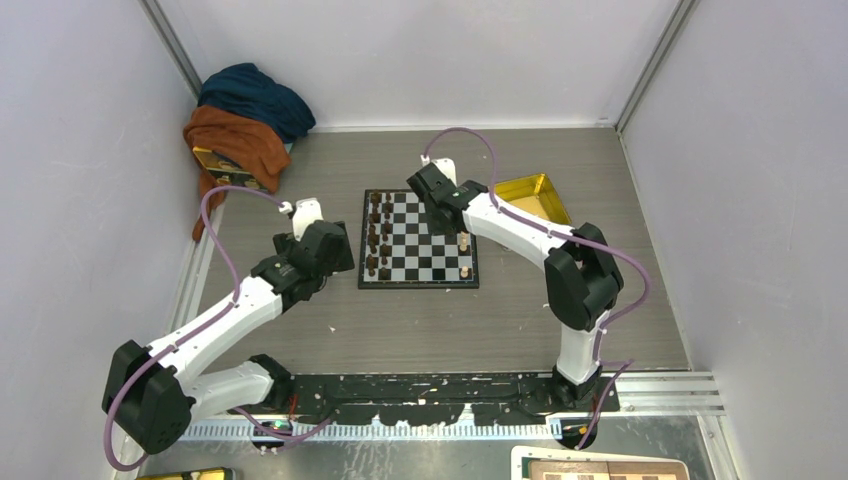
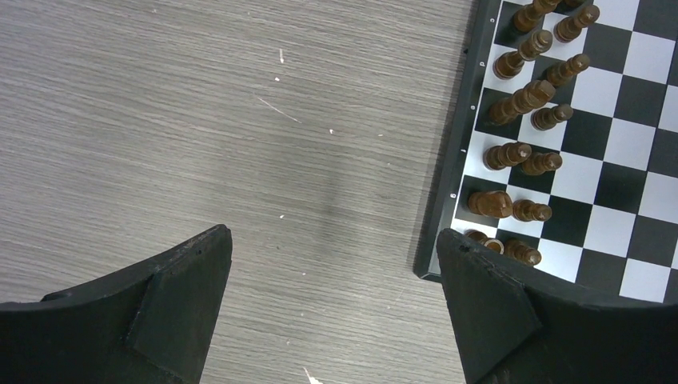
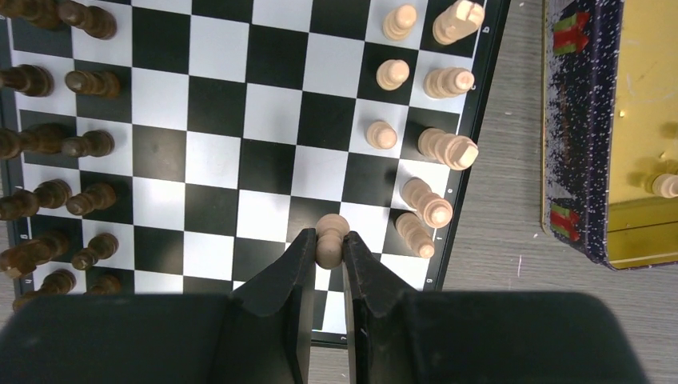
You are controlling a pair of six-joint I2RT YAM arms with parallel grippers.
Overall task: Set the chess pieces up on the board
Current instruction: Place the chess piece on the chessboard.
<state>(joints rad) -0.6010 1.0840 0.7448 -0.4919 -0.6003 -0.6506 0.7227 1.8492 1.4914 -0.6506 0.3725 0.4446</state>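
Plainly, the right hand is pinching a small round-headed light-tan piece between its two fingers, over the board near the corner closest to that wrist camera. The fingers hide the piece's base, so whether it rests on a square or hangs just above one cannot be told. More light-tan pieces stand in two files along the board's right side, and the dark brown pieces fill two files on the opposite side (several of these are cut off by the picture's edge). Beside the board the yellow tray is only partly in view, and a stray light piece inside it is clipped at the border. The left hand is spread wide above the bare bench, just beside the board's dark-piece side, holding nothing; one of its fingers covers some of the board's edge and part of a dark piece. From above, the right hand is masked by its own wrist, and the light pieces are too small to count.
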